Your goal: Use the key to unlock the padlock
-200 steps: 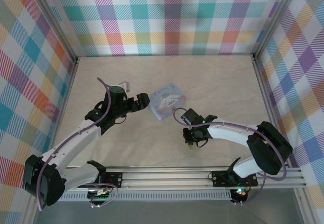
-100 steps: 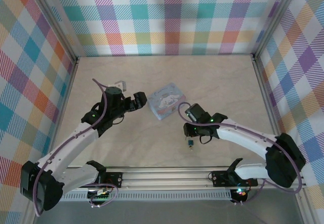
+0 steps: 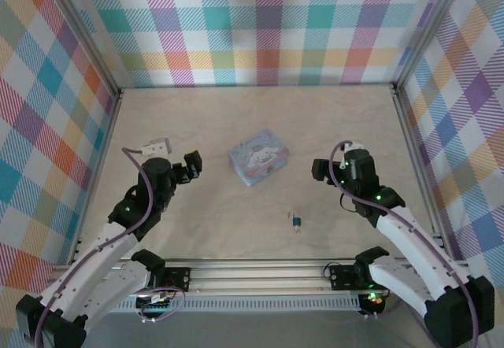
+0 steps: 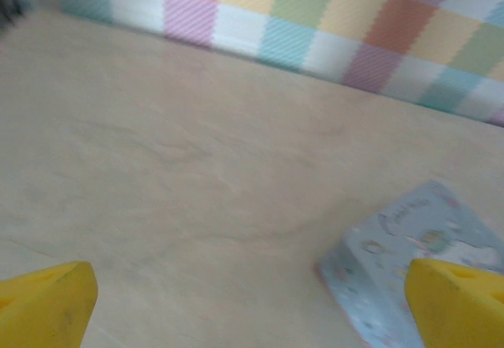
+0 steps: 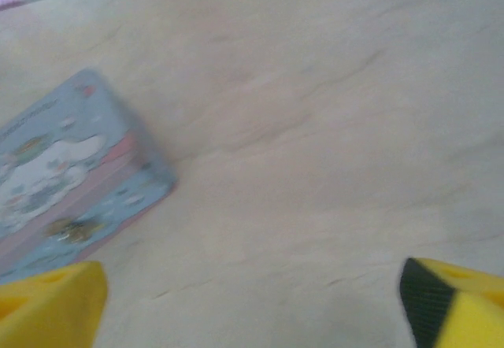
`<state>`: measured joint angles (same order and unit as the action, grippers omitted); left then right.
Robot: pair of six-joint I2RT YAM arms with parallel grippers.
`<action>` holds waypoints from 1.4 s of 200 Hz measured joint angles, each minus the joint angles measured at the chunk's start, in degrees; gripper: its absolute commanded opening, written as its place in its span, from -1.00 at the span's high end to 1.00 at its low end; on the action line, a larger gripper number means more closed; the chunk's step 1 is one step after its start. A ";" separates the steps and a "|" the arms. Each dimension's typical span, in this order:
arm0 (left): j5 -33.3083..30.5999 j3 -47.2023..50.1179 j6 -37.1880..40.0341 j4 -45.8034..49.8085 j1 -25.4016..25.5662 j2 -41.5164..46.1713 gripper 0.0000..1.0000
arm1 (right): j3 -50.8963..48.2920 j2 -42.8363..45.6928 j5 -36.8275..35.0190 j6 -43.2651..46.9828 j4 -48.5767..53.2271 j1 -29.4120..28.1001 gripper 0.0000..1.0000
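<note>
Padlock [image 3: 298,223] on table [image 3: 197,120], tin [image 3: 258,156] farther back — apart

White arm links [image 3: 87,263], black joints [image 3: 157,179], purple cables [image 3: 110,240], green indicator lights [image 3: 378,197]; jaws yellow, one black-edged

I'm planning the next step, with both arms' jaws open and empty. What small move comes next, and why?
Probably lower the right gripper toward the padlock: it lies free on the table nearer that arm, the key beside it.

My fingertips [image 4: 49,305] are yellow. The tin [image 3: 258,156] is pale blue with a white dog; near it the padlock [image 3: 297,222] is teal-green on the pale beige, veined table [image 3: 197,127].
</note>
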<state>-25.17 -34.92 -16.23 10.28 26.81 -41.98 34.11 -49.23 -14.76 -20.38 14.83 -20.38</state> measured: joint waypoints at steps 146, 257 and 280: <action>-8.39 10.05 10.95 -9.38 -5.92 2.23 -1.00 | -15.08 -21.81 -1.79 15.21 -39.85 13.07 -0.99; -6.51 10.80 9.81 -9.33 -6.34 -0.72 -1.00 | -13.99 -38.86 7.87 20.61 -64.39 17.44 -0.99; -6.16 10.80 9.64 -9.27 -6.34 -0.72 -1.00 | -11.98 -38.86 9.70 19.50 -64.26 19.98 -0.99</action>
<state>-31.33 -24.12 -6.59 1.02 20.47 -42.70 22.13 -88.09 -5.06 -0.89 -49.43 -0.40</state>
